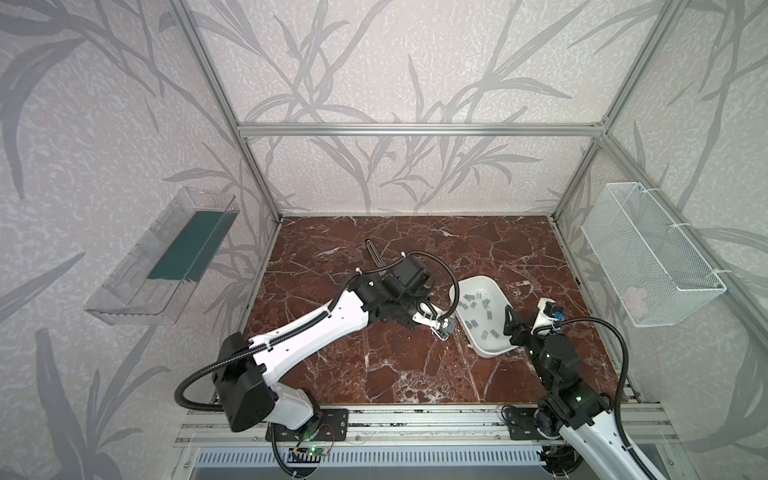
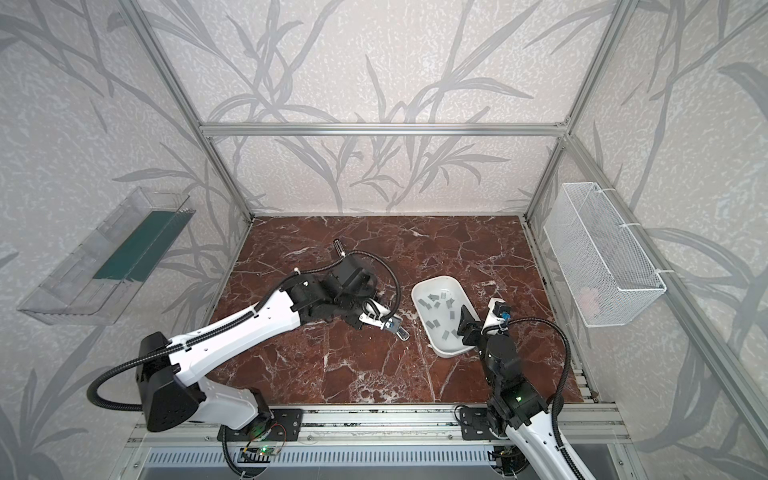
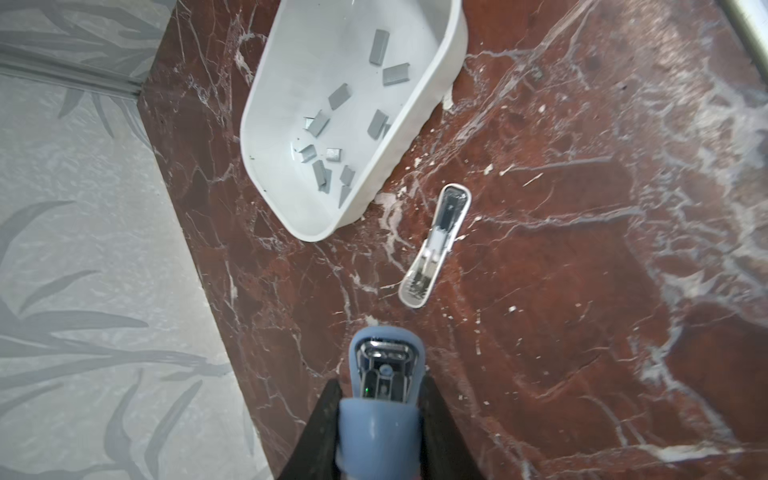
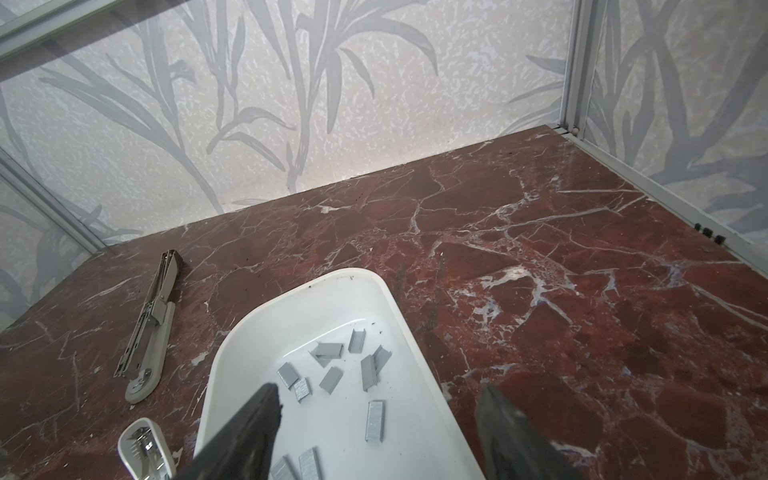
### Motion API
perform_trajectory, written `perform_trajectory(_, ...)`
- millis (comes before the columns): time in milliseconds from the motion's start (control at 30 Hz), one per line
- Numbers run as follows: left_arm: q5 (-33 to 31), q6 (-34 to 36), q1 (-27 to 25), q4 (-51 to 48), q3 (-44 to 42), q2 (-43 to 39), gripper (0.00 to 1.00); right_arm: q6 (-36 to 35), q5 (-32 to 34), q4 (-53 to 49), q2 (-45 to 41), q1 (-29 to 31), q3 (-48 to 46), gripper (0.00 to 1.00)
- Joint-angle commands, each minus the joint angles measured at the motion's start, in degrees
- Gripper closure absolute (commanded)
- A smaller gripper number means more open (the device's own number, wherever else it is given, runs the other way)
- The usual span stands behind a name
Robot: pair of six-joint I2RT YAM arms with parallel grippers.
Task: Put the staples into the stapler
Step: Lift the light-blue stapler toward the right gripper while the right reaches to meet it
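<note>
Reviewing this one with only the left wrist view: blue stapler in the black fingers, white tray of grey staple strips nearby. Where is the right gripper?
Observer: The right gripper hangs open at the right rim of the white plastic tray, one finger over it, one outside, holding nothing.
Operator: Any other stapler?
Observer: Yes, a long grey metal stapler lies opened flat on the red marble table, beyond the left arm.
Operator: Anything on the walls?
Observer: A white wire mesh basket hangs on the right wall.
</note>
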Motion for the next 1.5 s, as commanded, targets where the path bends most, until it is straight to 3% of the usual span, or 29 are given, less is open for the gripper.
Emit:
perform_trajectory(0,-5.4,-13.03,-0.8,3.92,-9.41,-6.72,1.0,-1.22,-2.82,4.63,3.1,-0.12,0.36,0.25)
perform_trajectory(100,-0.58,-16.74,1.07,14.89,-13.61,-13.09,1.0,2.76,-9.61,-0.67,9.25,-0.07,6.52,0.3)
perform_trajectory(167,3.77,-19.17,3.58,17.47,-13.86,-14.36,1.0,7.23,-21.38,-2.61,13.44,0.22,11.2,0.36)
perform_trajectory(267,5.49,-20.31,4.16,19.25,-15.41,-14.98,1.0,17.56,-32.66,6.54,16.97,4.0,11.03,0.38)
perform_trajectory(367,6.34,-20.73,2.72,19.93,-16.59,-15.53,1.0,22.12,-28.22,14.29,17.48,14.55,9.24,0.38)
perform_trajectory(467,5.26,-19.42,1.67,19.23,-16.89,-16.1,1.0,20.53,-19.61,15.56,19.46,26.12,10.76,0.38)
perform_trajectory(533,5.7,-19.18,1.58,19.31,-17.1,-16.69,1.0,19.64,-18.92,17.95,22.7,29.85,12.13,0.37)
perform_trajectory(667,7.25,-18.12,1.11,19.01,-17.54,-17.36,1.0,20.08,-22.68,22.42,31.24,30.54,15.61,0.39)
perform_trajectory(800,8.98,-16.69,0.68,19.74,-18.53,-17.82,1.0,19.94,-22.67,22.02,36.71,30.53,18.79,0.46)
perform_trajectory(1000,9.67,-16.08,0.11,19.88,-18.86,-18.09,1.0,20.64,-17.66,25.26,36.07,30.54,16.09,0.48)
perform_trajectory(1467,8.97,-14.53,-0.53,19.93,-19.4,-18.15,1.0,21.57,-21.62,23.68,38.24,31.24,17.74,0.5)
